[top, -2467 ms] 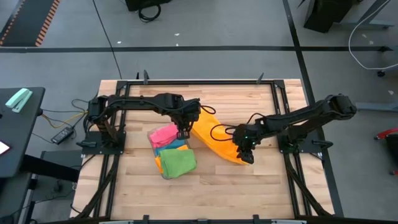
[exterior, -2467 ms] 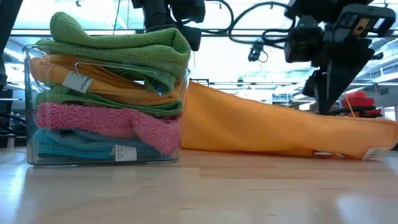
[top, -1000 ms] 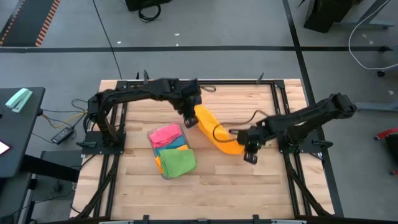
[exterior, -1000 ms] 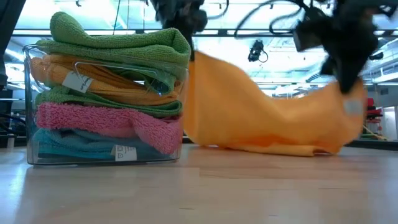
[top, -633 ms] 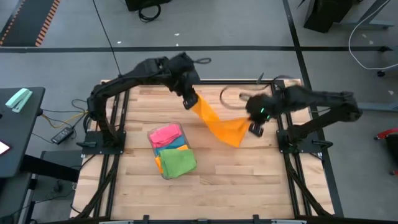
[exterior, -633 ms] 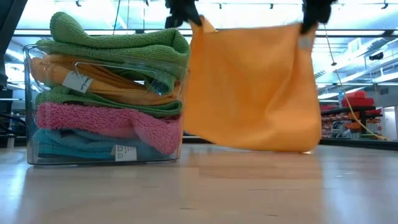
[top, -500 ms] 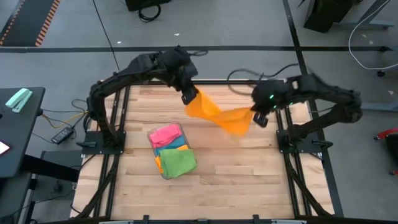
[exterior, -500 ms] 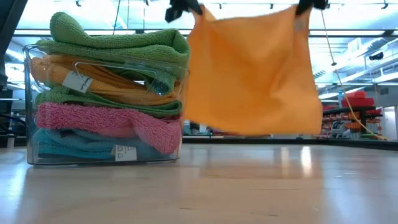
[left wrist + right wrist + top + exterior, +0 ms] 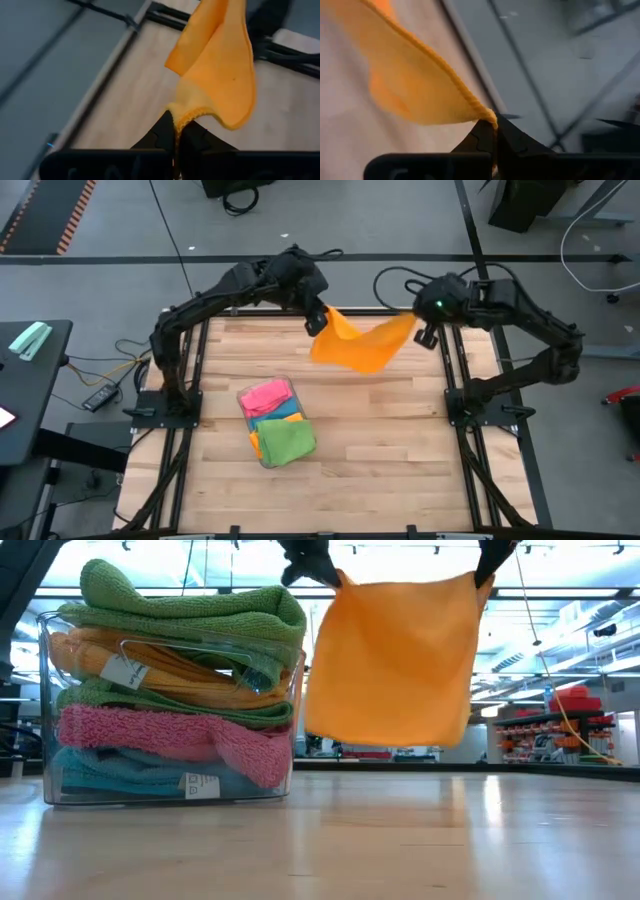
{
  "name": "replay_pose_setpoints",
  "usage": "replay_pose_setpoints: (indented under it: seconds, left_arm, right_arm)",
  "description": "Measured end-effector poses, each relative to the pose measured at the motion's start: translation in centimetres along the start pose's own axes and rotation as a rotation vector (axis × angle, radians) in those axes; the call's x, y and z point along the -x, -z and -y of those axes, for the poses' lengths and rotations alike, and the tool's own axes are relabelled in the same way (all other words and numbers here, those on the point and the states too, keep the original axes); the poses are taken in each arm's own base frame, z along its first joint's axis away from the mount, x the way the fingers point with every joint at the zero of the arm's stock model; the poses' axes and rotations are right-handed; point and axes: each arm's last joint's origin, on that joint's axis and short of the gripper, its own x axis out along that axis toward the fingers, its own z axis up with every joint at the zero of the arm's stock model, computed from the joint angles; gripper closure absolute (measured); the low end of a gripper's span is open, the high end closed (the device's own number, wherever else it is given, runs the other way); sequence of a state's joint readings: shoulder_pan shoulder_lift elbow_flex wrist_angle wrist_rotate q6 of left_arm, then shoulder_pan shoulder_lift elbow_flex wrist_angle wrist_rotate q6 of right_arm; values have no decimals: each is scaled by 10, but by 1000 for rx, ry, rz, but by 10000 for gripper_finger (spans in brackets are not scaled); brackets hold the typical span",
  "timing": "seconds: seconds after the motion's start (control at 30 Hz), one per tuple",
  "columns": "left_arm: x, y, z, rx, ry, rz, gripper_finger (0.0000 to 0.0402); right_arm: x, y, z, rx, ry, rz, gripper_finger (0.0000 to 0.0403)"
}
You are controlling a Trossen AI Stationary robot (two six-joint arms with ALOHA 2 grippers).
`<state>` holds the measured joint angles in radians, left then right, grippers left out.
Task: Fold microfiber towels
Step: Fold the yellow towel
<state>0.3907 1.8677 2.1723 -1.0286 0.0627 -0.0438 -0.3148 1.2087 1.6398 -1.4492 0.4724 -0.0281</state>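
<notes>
An orange microfiber towel hangs in the air over the far part of the table, spread as a flat sheet. My left gripper is shut on its upper left corner and my right gripper is shut on its upper right corner. In the low view both grippers show at the picture's top edge. More folded towels, green on top with pink and blue, are stacked in a clear tray at the middle left. My left gripper pinches one corner of the orange towel between its two fingers, slanting down from the far left. The towel hangs below, clear of the table. My right gripper pinches the other upper corner at the hemmed edge, slanting down. The top edge runs between the grippers with little sag.
The clear tray of folded towels stands left of the table's middle. Black frame rails run along the table's edges and the arm bases. Bare wood lies right of and nearer than the tray.
Both grippers have risen and gone toward the table's far edge, the right one also swinging toward the right. The orange towel, which lay bunched on the table, has been lifted clear and drawn out into a hanging sheet.
</notes>
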Motion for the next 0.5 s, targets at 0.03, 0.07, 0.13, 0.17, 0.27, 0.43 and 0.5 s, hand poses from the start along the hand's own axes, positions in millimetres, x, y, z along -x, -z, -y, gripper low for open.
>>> replay_pose_setpoints:
  seconds: [0.03, 0.07, 0.13, 0.17, 0.27, 0.43, 0.5]
  left_arm:
    - [-3, -2, -2, -23, -29, 14, 389]
    - [-6, -3, -4, -49, -61, 28, 392]
    - [-8, -6, -8, -99, -122, 56, 394]
    - [-8, -9, -10, -119, -150, 75, 394]
    - [-7, -13, -11, -167, -197, 116, 382]
    - [-14, -3, 2, -232, -162, 16, 372]
    - [-24, 6, 11, -244, -122, -71, 379]
  right_arm:
    - [-2, -1, 4, 7, 43, -1, 396]
    - [-3, -2, 7, 12, 80, -1, 396]
    - [-5, -2, 14, 17, 117, -1, 396]
    - [-6, -2, 16, 16, 124, -4, 396]
    - [-8, 0, 19, 6, 102, -25, 396]
    - [-30, 8, 5, -20, -13, -102, 396]
    - [-45, 15, -7, -10, -82, -160, 396]
